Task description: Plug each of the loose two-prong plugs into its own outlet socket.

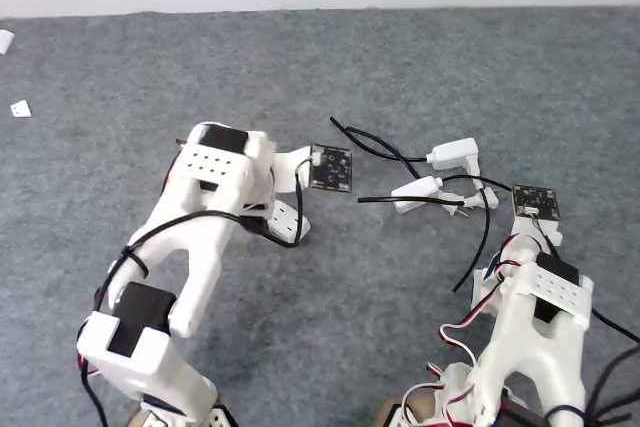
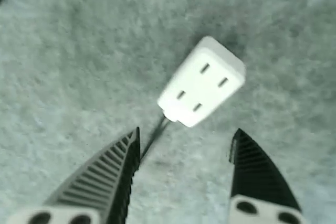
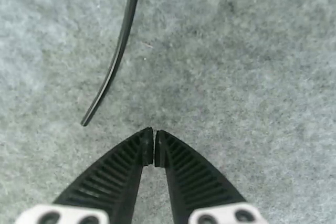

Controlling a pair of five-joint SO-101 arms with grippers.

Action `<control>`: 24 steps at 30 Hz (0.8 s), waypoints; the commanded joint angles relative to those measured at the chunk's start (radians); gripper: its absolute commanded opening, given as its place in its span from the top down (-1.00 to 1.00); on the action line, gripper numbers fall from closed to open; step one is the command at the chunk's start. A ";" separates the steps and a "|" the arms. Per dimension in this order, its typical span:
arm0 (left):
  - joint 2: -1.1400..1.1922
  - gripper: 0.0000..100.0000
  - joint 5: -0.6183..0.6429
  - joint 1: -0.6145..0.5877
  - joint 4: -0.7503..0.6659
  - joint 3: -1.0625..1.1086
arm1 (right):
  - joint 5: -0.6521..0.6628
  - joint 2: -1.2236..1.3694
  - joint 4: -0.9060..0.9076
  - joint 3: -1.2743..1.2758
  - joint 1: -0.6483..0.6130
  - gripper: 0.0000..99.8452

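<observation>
A white outlet block (image 2: 202,82) with two pairs of slots lies face up on the grey carpet, a thin dark cord leaving its near end. My left gripper (image 2: 186,132) hovers open just short of it, one finger on each side of the cord. In the high view the block (image 1: 288,219) sits under the left arm's wrist. Two white plugs (image 1: 452,154) (image 1: 418,190) with black cords lie further right, ahead of the right arm. My right gripper (image 3: 154,136) is shut on nothing above bare carpet, beside the loose end of a black cord (image 3: 113,66).
Black cords (image 1: 480,237) loop across the carpet between the plugs and the right arm (image 1: 545,297). Two small white scraps (image 1: 20,108) lie at the far left edge. Open carpet stretches across the back and between the arms.
</observation>
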 commanded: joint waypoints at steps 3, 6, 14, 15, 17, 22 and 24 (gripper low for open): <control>-0.005 0.48 -0.051 0.044 -0.061 -0.007 | 0.014 -0.024 -0.008 -0.005 -0.007 0.97; 0.028 0.48 -0.058 0.061 -0.040 0.002 | 0.014 -0.024 -0.008 -0.005 -0.007 0.97; 0.121 0.49 -0.075 0.080 -0.040 -0.019 | 0.014 -0.025 -0.007 -0.005 -0.007 0.97; 0.123 0.49 -0.075 0.083 -0.038 -0.022 | 0.014 -0.025 -0.007 -0.005 -0.007 0.97; 0.124 0.50 -0.074 0.087 -0.041 -0.024 | 0.014 -0.025 -0.007 -0.005 -0.007 0.97; 0.167 0.67 -0.074 0.101 -0.081 -0.021 | 0.014 -0.025 -0.007 -0.005 -0.007 0.97; 0.209 0.70 -0.074 0.107 -0.094 -0.022 | 0.014 -0.025 -0.007 -0.005 -0.007 0.97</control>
